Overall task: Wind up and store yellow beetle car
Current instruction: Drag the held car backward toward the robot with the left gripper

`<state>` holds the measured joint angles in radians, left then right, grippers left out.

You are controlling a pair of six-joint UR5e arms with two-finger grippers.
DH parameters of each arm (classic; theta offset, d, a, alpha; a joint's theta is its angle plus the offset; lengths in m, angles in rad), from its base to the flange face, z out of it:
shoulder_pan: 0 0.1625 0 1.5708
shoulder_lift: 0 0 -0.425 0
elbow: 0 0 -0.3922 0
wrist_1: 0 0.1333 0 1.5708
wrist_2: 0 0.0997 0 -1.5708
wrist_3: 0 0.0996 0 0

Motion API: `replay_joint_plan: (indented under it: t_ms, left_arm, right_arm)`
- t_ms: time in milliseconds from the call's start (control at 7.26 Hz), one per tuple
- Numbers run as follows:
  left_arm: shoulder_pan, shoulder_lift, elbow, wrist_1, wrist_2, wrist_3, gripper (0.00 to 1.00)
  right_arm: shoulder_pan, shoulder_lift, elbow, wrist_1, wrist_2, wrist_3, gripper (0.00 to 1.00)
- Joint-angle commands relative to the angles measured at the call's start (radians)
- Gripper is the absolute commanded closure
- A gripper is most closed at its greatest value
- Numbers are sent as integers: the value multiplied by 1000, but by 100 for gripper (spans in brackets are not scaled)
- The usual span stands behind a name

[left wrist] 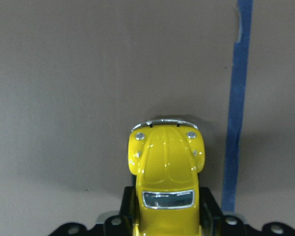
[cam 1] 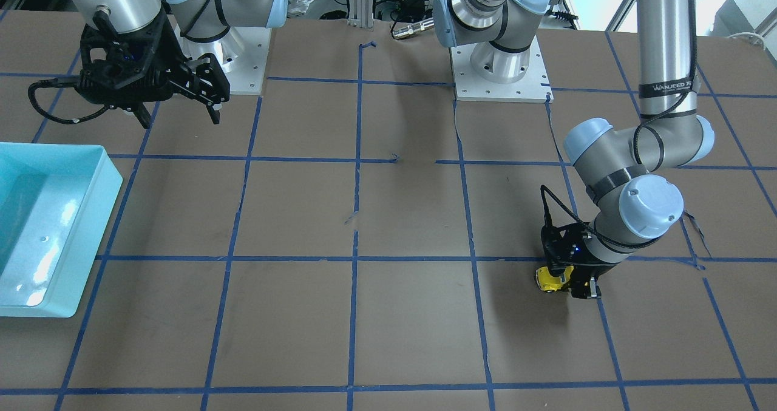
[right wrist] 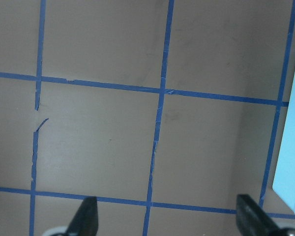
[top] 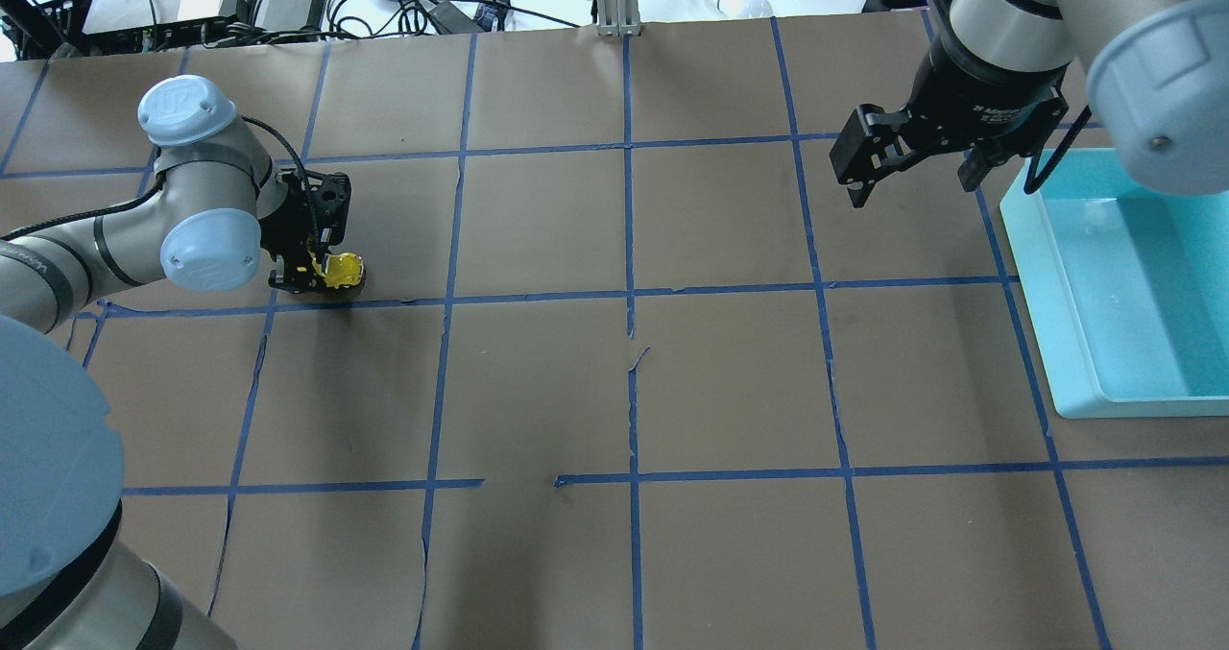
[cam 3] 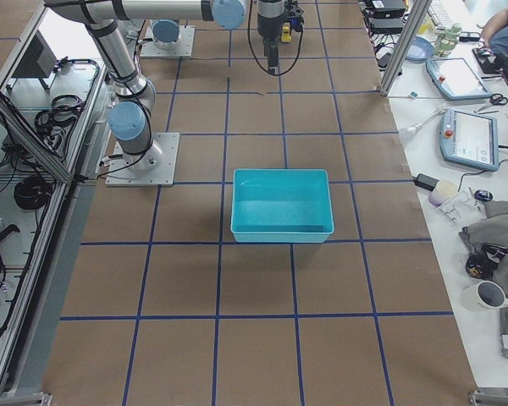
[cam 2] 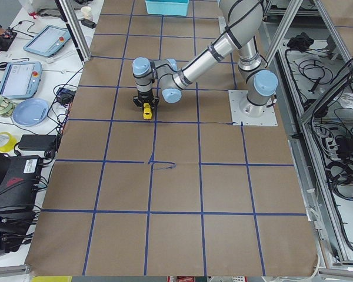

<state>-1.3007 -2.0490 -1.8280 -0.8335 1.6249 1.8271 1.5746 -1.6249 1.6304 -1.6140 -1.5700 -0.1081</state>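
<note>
The yellow beetle car (top: 341, 270) is tiny and glossy, at the table surface by a blue tape line on my left side. My left gripper (top: 317, 274) is shut on it, the fingers gripping its sides. The left wrist view shows the car's hood and windscreen (left wrist: 166, 167) sticking out forward between the dark fingers (left wrist: 210, 216). It also shows in the front-facing view (cam 1: 549, 279), held by the left gripper (cam 1: 561, 281). My right gripper (top: 912, 187) is open and empty, high above the table beside the bin; its two fingertips (right wrist: 87, 216) show over bare table.
A light teal bin (top: 1056, 276) stands on the table's right side, also in the front-facing view (cam 1: 91, 229) and the exterior right view (cam 3: 281, 230). Blue tape lines grid the brown table. Cables and devices lie beyond the far edge.
</note>
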Motion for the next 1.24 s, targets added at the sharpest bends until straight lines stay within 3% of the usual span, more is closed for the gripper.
replay_joint_plan:
  t_ms: [0, 551, 689, 826, 964, 1102]
  left_arm:
    - [12, 1, 0, 1, 3, 20, 70]
    - [55, 3, 0, 8, 3, 47, 67]
    - [55, 3, 0, 8, 4, 47, 61]
    - [55, 4, 0, 8, 6, 44, 27]
    - [55, 9, 0, 8, 6, 43, 0]
    - [55, 12, 1, 8, 6, 43, 0]
  right_arm:
    - [-1, -1, 0, 12, -2, 7, 0]
    - [-1, 5, 0, -4, -2, 5, 0]
    - [-1, 3, 0, 5, -5, 1, 0]
    - [-2, 3, 0, 5, -5, 2, 0]
    - [-2, 3, 0, 5, -5, 2, 0]
    - [-2, 3, 0, 2, -5, 2, 0]
